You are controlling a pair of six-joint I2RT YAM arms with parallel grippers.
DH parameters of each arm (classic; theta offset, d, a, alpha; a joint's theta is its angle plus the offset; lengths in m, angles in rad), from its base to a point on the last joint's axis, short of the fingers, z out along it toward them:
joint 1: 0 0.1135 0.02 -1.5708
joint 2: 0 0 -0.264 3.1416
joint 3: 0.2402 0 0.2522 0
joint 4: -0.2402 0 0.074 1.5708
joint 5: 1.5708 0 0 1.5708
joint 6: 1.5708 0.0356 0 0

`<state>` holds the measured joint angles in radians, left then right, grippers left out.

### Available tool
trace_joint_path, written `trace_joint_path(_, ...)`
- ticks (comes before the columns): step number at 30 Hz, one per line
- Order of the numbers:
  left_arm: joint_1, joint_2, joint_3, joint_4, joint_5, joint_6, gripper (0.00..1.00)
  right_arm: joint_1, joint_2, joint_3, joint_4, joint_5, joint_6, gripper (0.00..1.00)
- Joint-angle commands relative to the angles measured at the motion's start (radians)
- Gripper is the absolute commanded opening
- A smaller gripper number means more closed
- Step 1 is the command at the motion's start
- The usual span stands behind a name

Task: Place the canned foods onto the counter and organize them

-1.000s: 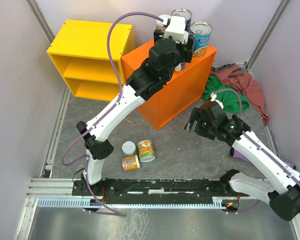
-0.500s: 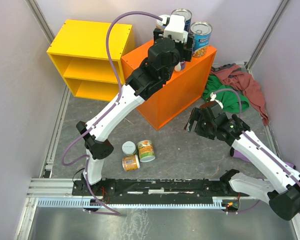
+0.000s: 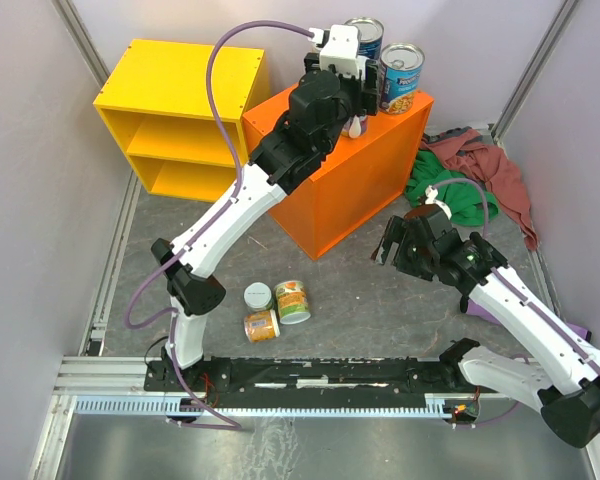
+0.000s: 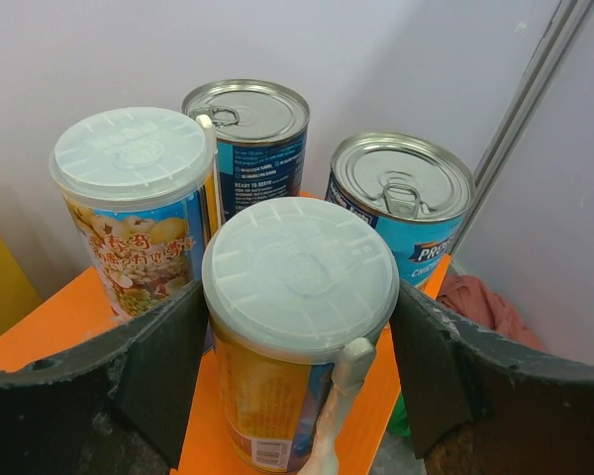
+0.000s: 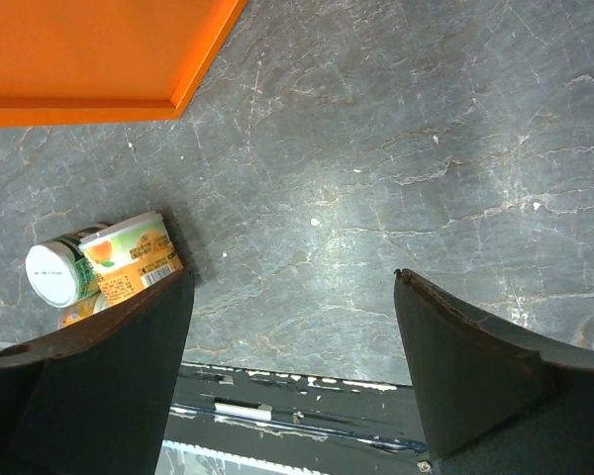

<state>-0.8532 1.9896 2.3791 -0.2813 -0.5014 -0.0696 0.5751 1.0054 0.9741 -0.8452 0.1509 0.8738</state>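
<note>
Left wrist view: yellow-labelled can (image 4: pixel 297 327) stands on the orange counter (image 4: pixel 69 317) between the left gripper's (image 4: pixel 297 289) jaws, grip impossible to tell, other cans (image 4: pixel 247 139) beyond them; right gripper's (image 5: pixel 292 275) jaws gape wide, empty.

Shiny metal tins (image 4: pixel 401 188), two with matt plastic lids (image 4: pixel 299 272), on a smooth, perhaps painted, orange counter (image 3: pixel 355 190)

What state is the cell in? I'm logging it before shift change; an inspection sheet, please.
Surface: grey marbled table.
Job's things: four tins upright on the orange counter's far corner; three tins on the table near the left arm's base.
Clutter: green and red cloths heaped right of the counter.
Grippers: left gripper straddles a lidded tin, grip unclear; right gripper open, empty.
Cables: purple cable arching over the left arm.
Surroundings: yellow shelf unit; pale walls.
</note>
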Motion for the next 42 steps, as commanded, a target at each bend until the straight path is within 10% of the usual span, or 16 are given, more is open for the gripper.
trace_joint_path(1, 0.022, 0.012, 0.003, 0.106, 0.056, -0.052, 0.79, -0.003, -0.020, 0.041, -0.007, 0.027, -0.014, 0.90)
trace_joint_path(35, -0.017, -0.214, -0.131, 0.111, 0.081, -0.063, 0.99, -0.003, -0.084, 0.033, -0.074, 0.087, -0.030, 0.90)
trace_joint_path(42, -0.125, -0.436, -0.399, 0.031, -0.051, -0.105, 0.99, 0.000, -0.063, 0.026, -0.069, 0.048, -0.074, 0.89)
